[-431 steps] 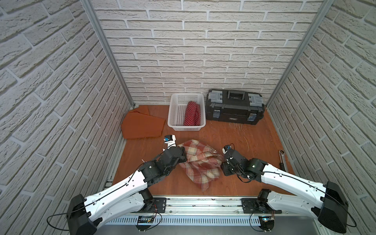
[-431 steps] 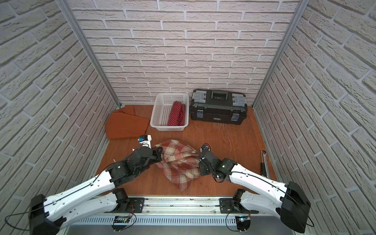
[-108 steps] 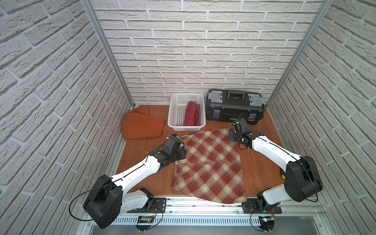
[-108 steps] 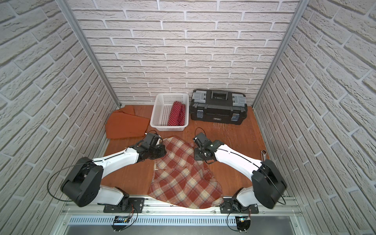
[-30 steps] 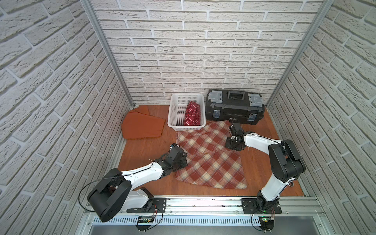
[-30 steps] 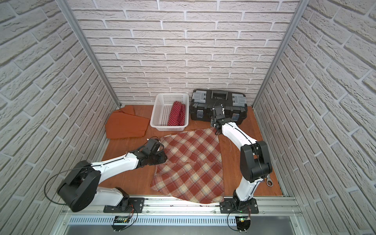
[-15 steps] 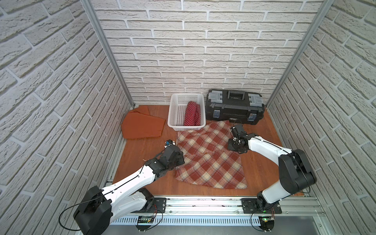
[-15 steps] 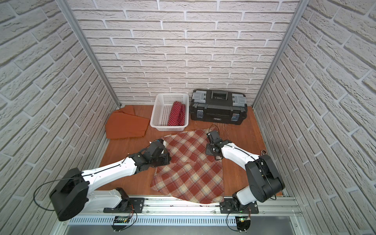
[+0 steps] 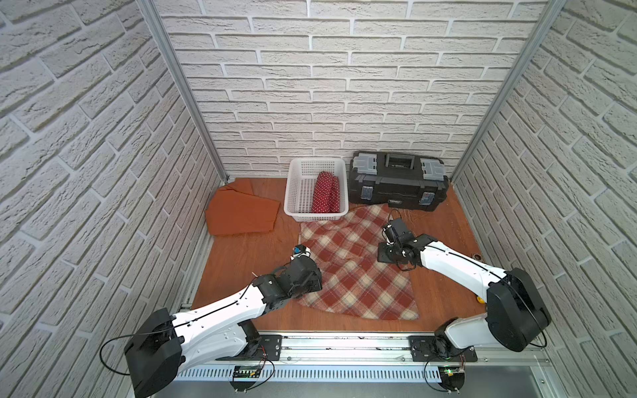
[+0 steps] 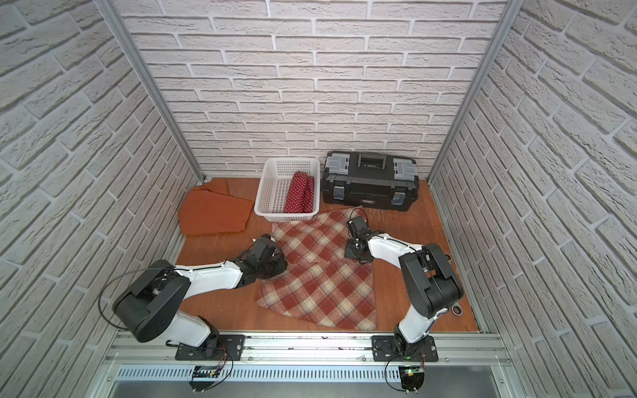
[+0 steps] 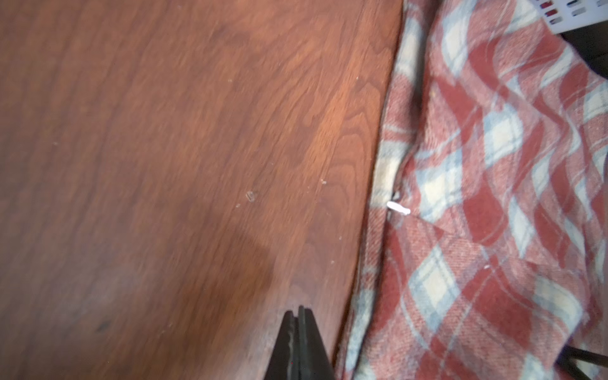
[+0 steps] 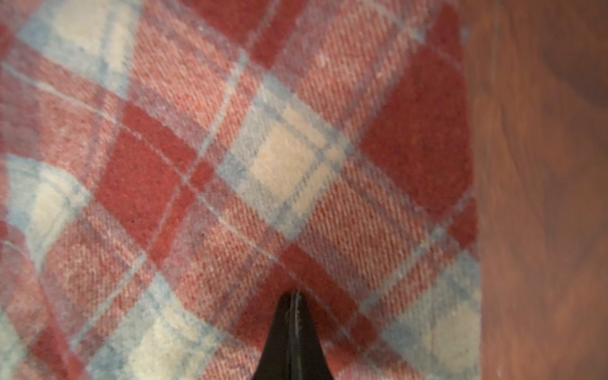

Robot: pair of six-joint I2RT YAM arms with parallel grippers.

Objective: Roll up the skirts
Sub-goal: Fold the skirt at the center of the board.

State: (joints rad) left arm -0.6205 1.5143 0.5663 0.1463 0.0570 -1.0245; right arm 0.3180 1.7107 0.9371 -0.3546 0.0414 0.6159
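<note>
So far, only one skirt is rolled: the polka-dot skirt (image 9: 325, 193) is laid in the basket (image 9: 293, 203). The plaid skirt (image 9: 355, 272) is spread flat on the table (image 9: 248, 251), and the orange skirt (image 9: 241, 215) is left flat beside the wall. The left gripper (image 11: 298, 311) and right gripper (image 12: 294, 296) are shut, with nothing held.

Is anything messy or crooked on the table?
Yes. The plaid skirt lies crooked, with a wrinkle across its middle and its far edge against the white basket. The orange skirt is flat beside the wall.
</note>
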